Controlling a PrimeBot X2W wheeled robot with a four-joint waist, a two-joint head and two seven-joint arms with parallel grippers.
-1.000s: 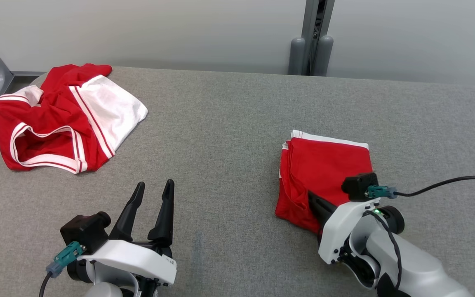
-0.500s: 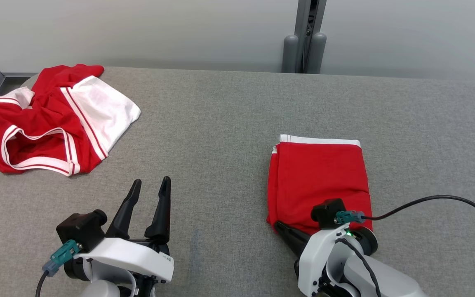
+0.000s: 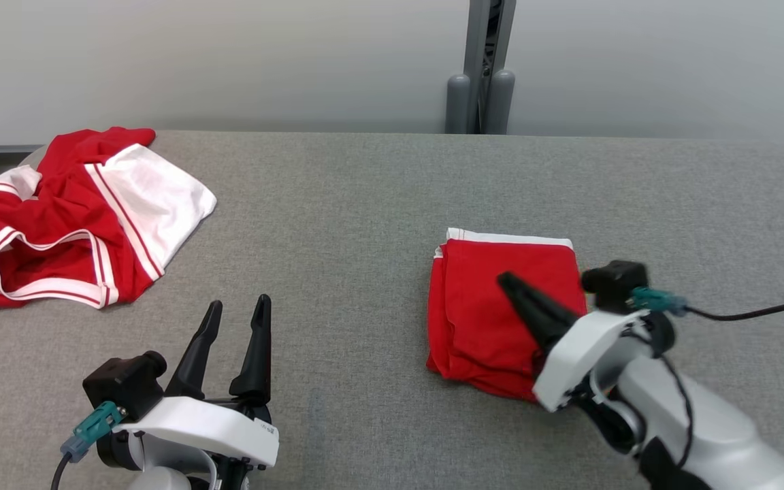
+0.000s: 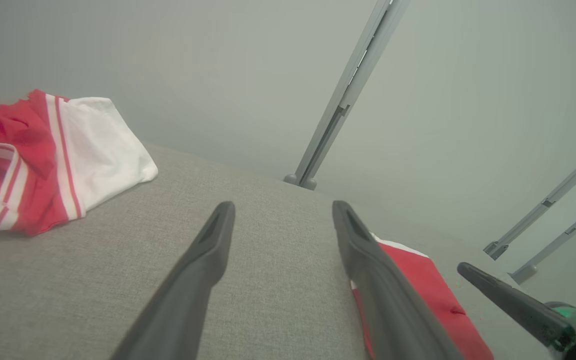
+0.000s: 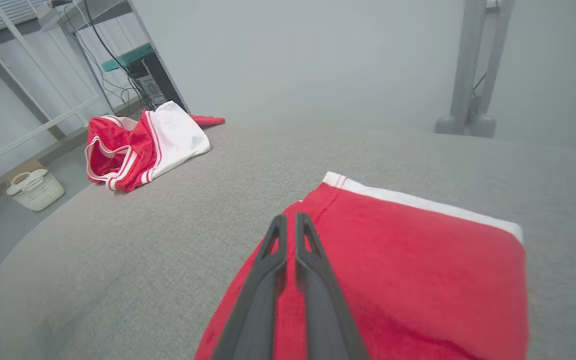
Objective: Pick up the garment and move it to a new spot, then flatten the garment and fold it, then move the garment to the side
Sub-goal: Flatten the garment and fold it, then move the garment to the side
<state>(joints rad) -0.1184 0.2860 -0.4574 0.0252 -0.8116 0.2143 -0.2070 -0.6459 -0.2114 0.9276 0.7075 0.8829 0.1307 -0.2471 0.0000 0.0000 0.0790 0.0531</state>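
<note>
Position 7 o'clock in head view, nearest the robot: left gripper (image 3: 239, 304). Fingers spread wide, nothing between them, tips directed toward 12 o'clock, above bare gray table (image 3: 351, 204). In left wrist view, only table cloth visible in the gap.

Position 4 o'clock: right gripper (image 3: 506, 279). Both fingers pressed together tip to tip, nothing pinched between them. Tips directed toward 10 o'clock, over the middle of folded garment (image 3: 474, 320). Contact between tips and cloth: cannot tell. Black cable (image 3: 759, 312) leading from the wrist camera toward 3 o'clock.

Position 3 to 4 o'clock, just right of centre: folded garment, flat on the table. Red, compact rectangle, white band along the far edge, stacked layers visible along the left edge. Partly covered at the near right corner by the right wrist.

Position 10 o'clock, at the far left corner of the table: 2nd garment (image 3: 72, 224), red and white with striped trim, crumpled and unfolded. Well apart from the folded garment, with bare table between the 2.

Position 12 o'clock, beyond the far table edge: gray post (image 3: 480, 68) against a pale wall (image 3: 229, 61).

Position 9 o'clock in right wrist view: white basket (image 5: 35, 189) on the floor beside the table.
</note>
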